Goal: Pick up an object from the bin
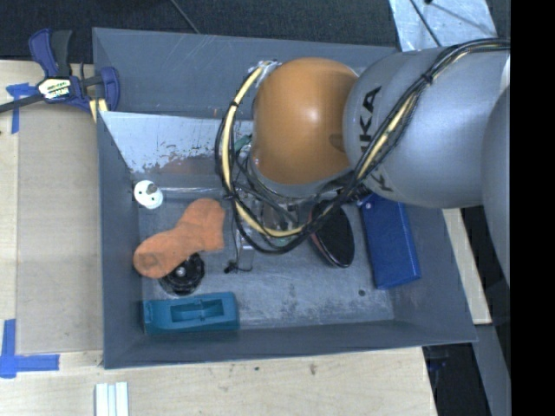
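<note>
A grey metal bin (303, 300) seen from above, with a handful of small things spread across its floor. My arm (434, 128), a thick silver limb, reaches in from the right and covers much of the bin's upper middle. At its wrist sits a rounded orange cover (299, 120), ringed by looping yellow and black cables (230, 150).

The landmark is a crumpled orange cloth (184, 235), lying left of the bin's middle and stretched from lower left to upper right. My tool (240, 254) hangs down below the orange cover and sits just beside the cloth's right edge, low over the bare grey floor. The cover and cables hide most of it, so I cannot tell whether it is apart or together, or whether it touches the cloth.

Above the cloth's left end, a little apart from it, lies a small white round thing (147, 195). A black round thing (185, 274) sits tucked against the cloth's lower edge. Below that, near the bin's front wall, lies a flat teal box (191, 312). Well to the right of the cloth, past my tool, a black oval thing (336, 239) lies partly under my arm. Farther right again, a blue block (392, 243) rests near the bin's right wall.
</note>
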